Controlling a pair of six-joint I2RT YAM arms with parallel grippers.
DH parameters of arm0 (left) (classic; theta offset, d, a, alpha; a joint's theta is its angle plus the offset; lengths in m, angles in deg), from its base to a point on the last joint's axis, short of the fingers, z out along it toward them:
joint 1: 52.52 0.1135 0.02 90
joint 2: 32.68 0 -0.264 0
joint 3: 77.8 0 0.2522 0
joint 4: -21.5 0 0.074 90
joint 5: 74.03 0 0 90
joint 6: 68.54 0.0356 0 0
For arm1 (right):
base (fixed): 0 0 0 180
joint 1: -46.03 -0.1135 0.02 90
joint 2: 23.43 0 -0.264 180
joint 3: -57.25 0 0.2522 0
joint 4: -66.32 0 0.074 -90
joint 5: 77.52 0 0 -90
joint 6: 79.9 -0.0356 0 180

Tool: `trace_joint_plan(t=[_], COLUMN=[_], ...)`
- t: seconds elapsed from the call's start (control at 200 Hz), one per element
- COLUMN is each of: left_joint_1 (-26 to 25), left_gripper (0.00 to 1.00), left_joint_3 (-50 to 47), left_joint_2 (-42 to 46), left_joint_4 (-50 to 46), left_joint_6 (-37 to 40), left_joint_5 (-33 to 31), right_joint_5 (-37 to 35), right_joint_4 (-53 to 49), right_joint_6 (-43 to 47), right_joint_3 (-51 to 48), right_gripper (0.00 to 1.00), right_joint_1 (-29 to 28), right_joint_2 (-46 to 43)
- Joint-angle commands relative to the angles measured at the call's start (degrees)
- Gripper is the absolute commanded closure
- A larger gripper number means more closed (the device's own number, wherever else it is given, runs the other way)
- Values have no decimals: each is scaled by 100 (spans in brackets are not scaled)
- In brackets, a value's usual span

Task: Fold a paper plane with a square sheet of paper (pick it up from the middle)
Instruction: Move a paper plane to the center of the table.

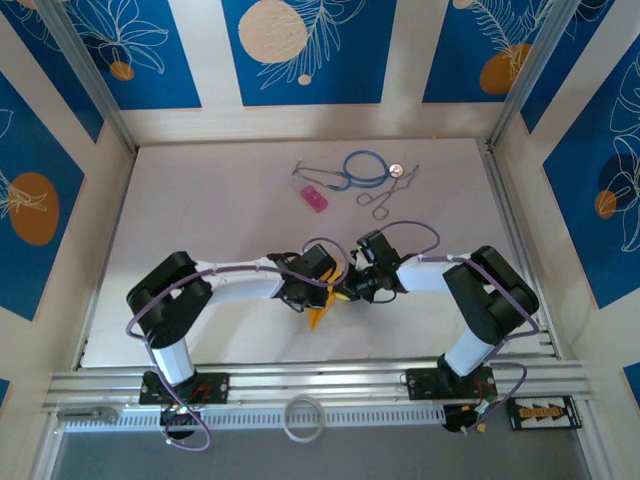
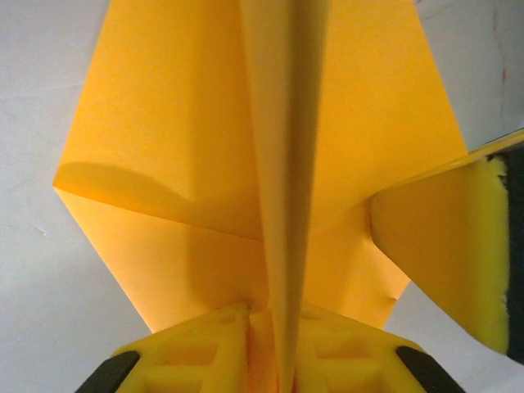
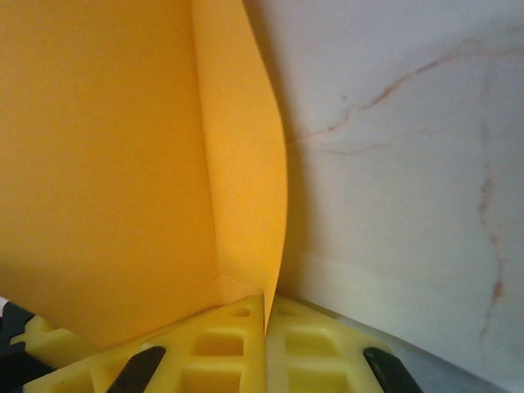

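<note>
Closest to the left wrist camera, the left gripper (image 2: 274,319) has its yellow fingers closing on the near end of the paper plane (image 2: 164,147). They are about to pinch the upright centre ridge between them. That ridge runs straight away from the fingers along their own line, and the folded flaps spread to either side over the white table (image 2: 33,246). Just right of the ridge, a yellow pad (image 2: 446,246) of the right gripper comes in from the side, slanted across the plane's long axis.

In its own wrist view the right gripper (image 3: 266,307) is closed, nipping a thin standing edge of the paper plane (image 3: 98,164). The sheet lies to the left of its fingers and bare table to the right.

From above, the left gripper (image 1: 300,288) and right gripper (image 1: 365,283) meet over the near middle of the table (image 1: 200,200), with the paper plane (image 1: 320,316) showing an orange tip just below them, towards the bases. Both arms look equally near. The next crease probably depends on the ridge lying in line with the left fingers and crosswise to the right ones.

Well apart, at the far side, lie a small pink block (image 1: 314,198), a blue loop of tubing (image 1: 365,167) and metal forceps (image 1: 385,195)
</note>
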Motion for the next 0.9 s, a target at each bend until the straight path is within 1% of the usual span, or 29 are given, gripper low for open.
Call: trace_joint_plan(t=[0.0, 0.075, 0.155, 0.265, 0.325, 0.44, 0.59, 0.725, 0.82, 0.895], left_joint_1=[-61, -62, -62, -61, -28, 91, 292, 426, 452, 454], left_gripper=[86, 90, 91, 92, 91, 92, 91, 89, 88, 85], left_joint_3=[112, 144, 165, 230, 339, 567, 789, 915, 952, 958], left_joint_2=[-169, -190, -191, -114, -107, -195, -369, -532, -661, -733], left_joint_4=[-173, -251, -318, -551, -814, -1248, -1483, -1476, -1432, -1406], left_joint_6=[169, 168, 154, 105, 93, 119, 196, 192, 175, 173], left_joint_5=[-56, -105, -186, -471, -761, -1137, -1336, -1286, -1209, -1163], right_joint_5=[164, 166, 154, -44, -203, -347, -325, -325, -325, -326], right_joint_4=[0, 2, -60, -388, -685, -953, -968, -975, -998, -1025], right_joint_6=[-65, -47, 8, 145, 229, 364, 352, 313, 294, 294], right_joint_3=[-17, -15, -15, -6, -14, -152, -438, -615, -673, -696], right_gripper=[100, 100, 97, 88, 83, 77, 74, 73, 73, 73], right_joint_1=[21, 25, 47, 148, 237, 478, 734, 829, 868, 887], right_joint_2=[66, 28, -93, -440, -667, -1017, -1389, -1623, -1727, -1787])
